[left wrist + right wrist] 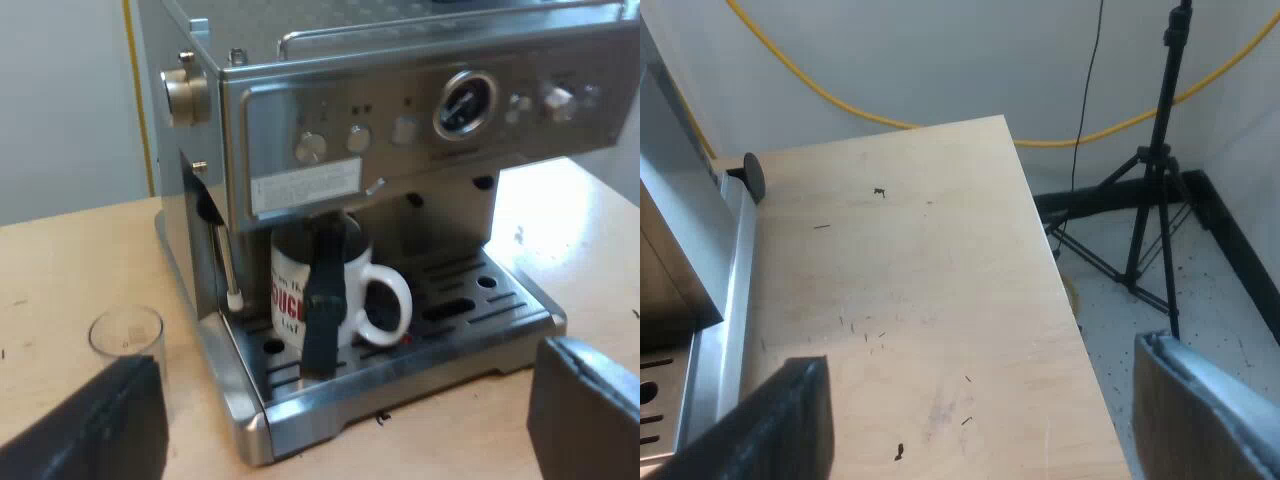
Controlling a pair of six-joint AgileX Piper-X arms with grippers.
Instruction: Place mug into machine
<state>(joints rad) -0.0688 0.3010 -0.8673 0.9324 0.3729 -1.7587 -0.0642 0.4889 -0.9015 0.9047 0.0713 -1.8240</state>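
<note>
Squarely on drip tray (490, 322), mug (288, 300) before spread left gripper (345, 420); right gripper (985, 410) spread over table (900, 280).

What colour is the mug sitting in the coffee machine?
The mug is white with red lettering; the left wrist view shows it best.

Reading taken on the mug (355, 285) standing at the espresso machine's (400, 120) front: the white mug (287, 297) carries red capital letters, of which only some are legible. The rest of the word is covered by the dark handle (322, 300), and the smaller print beneath the red letters cannot be made out. A white label (305, 187) on the machine's front panel bears lines of print too small to read, and the marks on the round gauge (466, 103) are likewise illegible.
</note>
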